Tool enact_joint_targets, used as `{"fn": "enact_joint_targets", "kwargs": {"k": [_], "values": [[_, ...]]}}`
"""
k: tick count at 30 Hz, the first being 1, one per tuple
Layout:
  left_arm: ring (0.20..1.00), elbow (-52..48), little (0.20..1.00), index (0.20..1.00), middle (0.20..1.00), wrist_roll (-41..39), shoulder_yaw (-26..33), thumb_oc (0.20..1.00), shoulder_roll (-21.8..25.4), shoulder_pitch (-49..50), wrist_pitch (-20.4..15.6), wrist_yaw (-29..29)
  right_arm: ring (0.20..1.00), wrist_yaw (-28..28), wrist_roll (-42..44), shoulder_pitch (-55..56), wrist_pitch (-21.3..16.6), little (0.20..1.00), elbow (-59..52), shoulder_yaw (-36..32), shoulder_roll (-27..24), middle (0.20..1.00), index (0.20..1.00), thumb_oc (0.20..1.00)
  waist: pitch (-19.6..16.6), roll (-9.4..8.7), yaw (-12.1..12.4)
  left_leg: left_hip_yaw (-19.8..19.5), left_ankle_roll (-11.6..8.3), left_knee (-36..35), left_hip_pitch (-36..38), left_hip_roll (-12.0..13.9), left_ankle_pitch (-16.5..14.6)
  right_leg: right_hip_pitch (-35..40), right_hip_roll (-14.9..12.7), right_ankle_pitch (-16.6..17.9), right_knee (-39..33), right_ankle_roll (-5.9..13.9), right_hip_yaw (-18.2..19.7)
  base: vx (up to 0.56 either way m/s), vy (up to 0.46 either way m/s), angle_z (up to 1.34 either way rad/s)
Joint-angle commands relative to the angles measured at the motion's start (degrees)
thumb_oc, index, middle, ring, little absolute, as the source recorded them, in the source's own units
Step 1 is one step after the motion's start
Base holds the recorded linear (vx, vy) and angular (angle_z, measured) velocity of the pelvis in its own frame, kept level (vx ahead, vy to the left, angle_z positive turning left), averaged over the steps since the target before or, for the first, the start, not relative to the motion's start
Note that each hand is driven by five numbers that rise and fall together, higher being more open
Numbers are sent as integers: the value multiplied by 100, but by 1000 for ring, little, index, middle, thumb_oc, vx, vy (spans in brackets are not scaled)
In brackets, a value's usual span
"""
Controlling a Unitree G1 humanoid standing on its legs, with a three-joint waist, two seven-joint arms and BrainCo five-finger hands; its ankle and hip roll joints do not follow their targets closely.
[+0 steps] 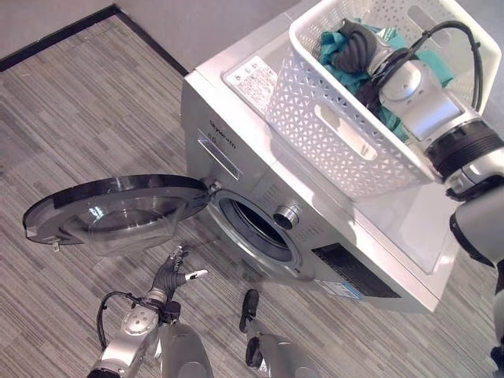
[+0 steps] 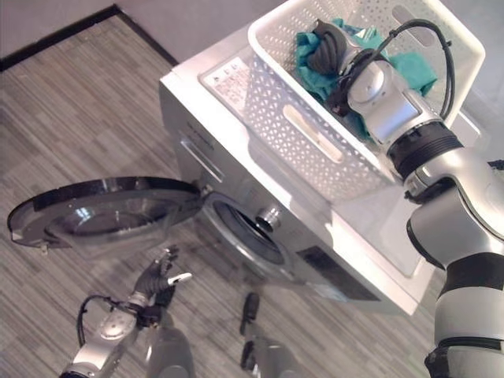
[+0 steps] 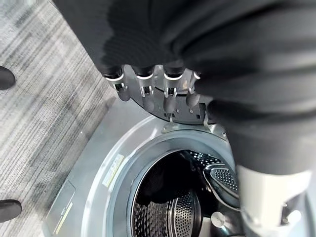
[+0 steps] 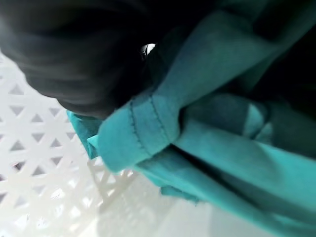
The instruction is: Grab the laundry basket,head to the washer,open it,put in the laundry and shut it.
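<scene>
We see the teal laundry (image 1: 429, 67) bunched in the white basket (image 1: 331, 130), which sits on top of the washer (image 1: 260, 177), near its back corner. Our right hand (image 1: 354, 43) is down among the cloth; the right wrist view puts teal folds right against it, but the fingers are hidden, so we cannot tell whether they have closed on anything. By our reading, 3 steps are done: basket fetched, washer reached, door opened. Loading and shutting remain. The round door (image 1: 118, 209) stands swung wide to the left of the drum opening (image 1: 256, 228), and the drum looks empty in the left wrist view. Our left hand (image 1: 175, 272) hangs low before the opening with fingers relaxed, holding nothing. The basket's tall rim must be cleared lifting out, then the washer's front edge. The floor (image 1: 71, 118) offers open room.
</scene>
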Motion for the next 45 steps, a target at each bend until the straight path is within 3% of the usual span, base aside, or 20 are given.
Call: {"fn": "enact_joint_targets", "kwargs": {"k": [1,7,10,16,21,33,34,45], "values": [[1000,-255,1000,1000,1000,-97,-146,1000,405,-406,-236,43,200,-272,-69,-62,-78,200,585,-133,310,200,200,200,145,-322,129,305,349,-87,329,-32,-383,7,-409,-578,-1,280,295,-8,1,10],[1000,-152,1000,1000,1000,5,-210,1000,342,-521,-217,91,200,-634,-183,-6,-123,200,117,-523,-433,200,200,200,86,-272,0,352,388,-77,418,-57,-449,40,-438,-578,-1,305,344,-1,4,3],[1000,-128,1000,1000,1000,36,-185,1000,335,-539,-197,104,200,-1052,-240,-60,-185,200,-481,-926,-1059,200,200,200,-5,-224,-106,391,418,-69,548,-67,-533,130,-454,-598,-1,307,391,10,6,1],[1000,-194,1000,1000,1000,49,-136,1000,453,-420,-148,26,200,-1478,-472,-153,-231,200,-780,-1395,-1444,200,200,200,-250,-150,-199,436,482,-54,771,-91,-667,301,-492,-644,-1,312,410,41,7,-1],[1000,-381,1000,1000,1000,49,-77,1000,549,-324,-114,-35,200,-1806,-762,-308,-202,200,-849,-1670,-1506,200,200,200,-491,-103,-240,479,518,-58,998,-111,-782,495,-516,-695,-1,305,454,60,14,-3],[1000,-592,1000,1000,1000,86,-105,1000,656,-281,-115,-17,200,-2210,-879,-909,-212,200,-137,-1617,-1163,200,200,200,-806,-67,-227,511,545,-60,1283,-143,-903,795,-564,-778,-1,327,461,23,6,0],[1000,-818,1000,1000,1000,279,-122,1000,815,-385,-157,-8,200,-2254,-799,-1231,-240,200,398,-1394,-1075,200,200,200,-863,-76,-205,504,537,-62,1325,-156,-916,855,-576,-793,-1,334,442,17,14,6],[1000,-1388,1000,1000,1000,524,-165,1000,1098,-735,-301,-26,200,-2489,-1315,-2510,-98,200,1820,-206,-884,200,200,200,-1061,-197,-34,384,506,-57,1448,-187,-958,1043,-603,-831,-1,376,324,1,1,1]]}}
